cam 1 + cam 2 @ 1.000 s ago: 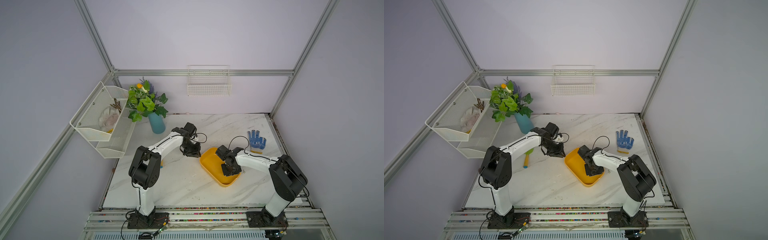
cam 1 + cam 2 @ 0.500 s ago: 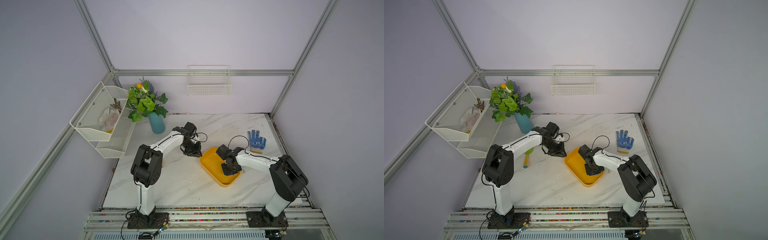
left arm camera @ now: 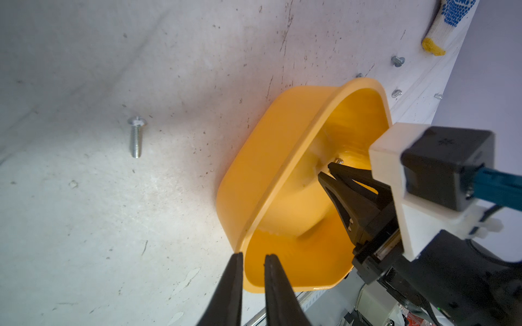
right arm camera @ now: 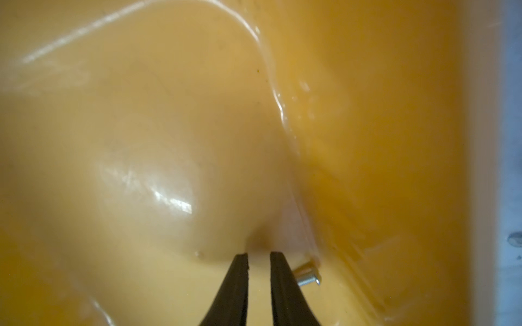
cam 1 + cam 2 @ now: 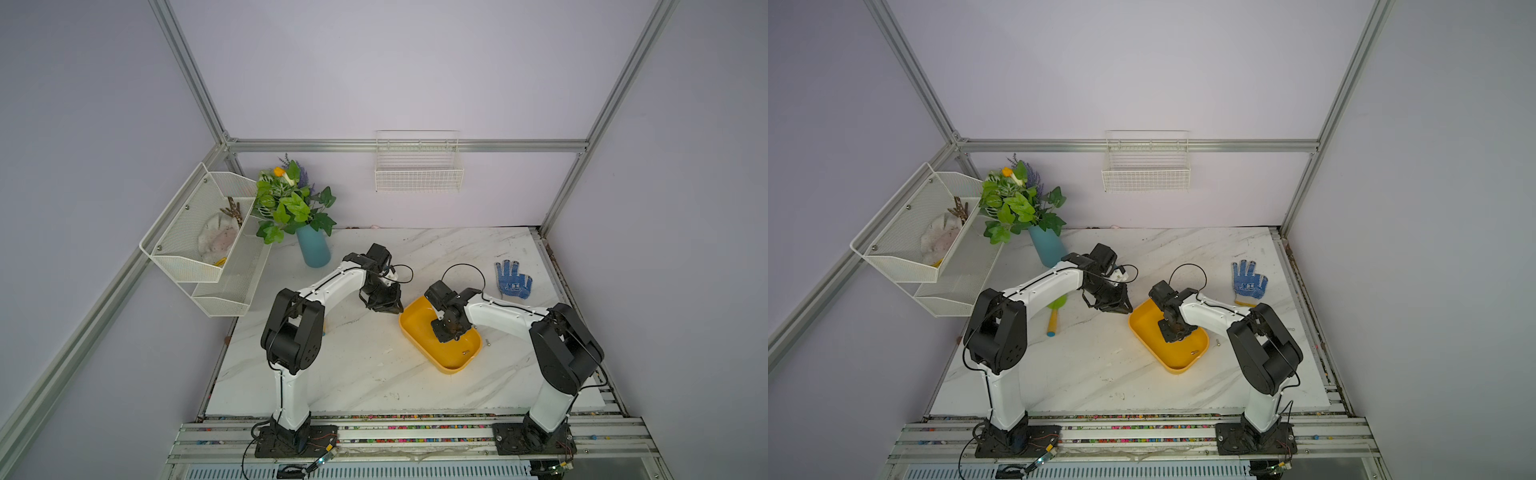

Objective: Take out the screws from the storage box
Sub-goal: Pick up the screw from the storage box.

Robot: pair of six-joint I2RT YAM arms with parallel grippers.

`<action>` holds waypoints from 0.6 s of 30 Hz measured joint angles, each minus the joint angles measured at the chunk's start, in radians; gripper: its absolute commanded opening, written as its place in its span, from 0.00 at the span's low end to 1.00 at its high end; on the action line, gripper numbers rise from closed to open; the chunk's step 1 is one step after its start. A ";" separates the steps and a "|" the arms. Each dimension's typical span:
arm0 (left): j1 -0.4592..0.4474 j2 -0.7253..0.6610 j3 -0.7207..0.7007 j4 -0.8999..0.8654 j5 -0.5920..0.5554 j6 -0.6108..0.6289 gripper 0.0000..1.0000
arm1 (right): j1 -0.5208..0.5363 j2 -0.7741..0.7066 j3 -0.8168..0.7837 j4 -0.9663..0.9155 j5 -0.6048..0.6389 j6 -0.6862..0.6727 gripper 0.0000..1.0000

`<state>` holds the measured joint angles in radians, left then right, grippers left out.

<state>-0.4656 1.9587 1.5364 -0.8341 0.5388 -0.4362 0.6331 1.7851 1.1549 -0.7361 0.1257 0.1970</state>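
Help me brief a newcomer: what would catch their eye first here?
The bright yellow storage box sits mid-scene, with the right hand down inside it beside a tiny screw. The left hand hangs empty just beside the box. Next comes the leafy plant in a blue vase at the far left of the table.

Yellow-orange storage box (image 5: 419,332): shallow, with round corners and a rim. Sits on the white table (image 5: 365,382), open side up, turned a bit crooked. Tiny silvery screws (image 3: 397,60): short, with round heads. One screw in the box (image 4: 308,278), on its side, close to a wall. One screw beside the box (image 5: 488,343), on the table. One lone screw (image 3: 136,138) farther off, lying flat. A few more near the table edge.
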 measured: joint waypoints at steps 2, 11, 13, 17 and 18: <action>0.000 0.000 0.000 0.000 0.000 0.000 0.20 | 0.000 -0.004 0.016 -0.001 -0.003 0.014 0.24; 0.000 -0.003 0.000 0.000 0.004 0.000 0.21 | 0.000 -0.101 0.019 -0.102 -0.046 0.234 0.28; 0.000 -0.010 0.000 -0.001 0.004 0.001 0.21 | 0.000 -0.101 0.005 -0.134 -0.050 0.274 0.29; 0.000 -0.027 0.000 0.000 0.004 0.003 0.21 | 0.000 -0.104 -0.039 -0.174 -0.053 0.331 0.32; 0.000 -0.031 0.000 0.000 0.004 0.003 0.21 | 0.000 -0.104 -0.046 -0.180 -0.052 0.341 0.32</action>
<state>-0.4656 1.9282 1.5364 -0.8345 0.5426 -0.4328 0.6327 1.6810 1.1091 -0.9157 0.0734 0.5377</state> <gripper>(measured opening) 0.210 0.314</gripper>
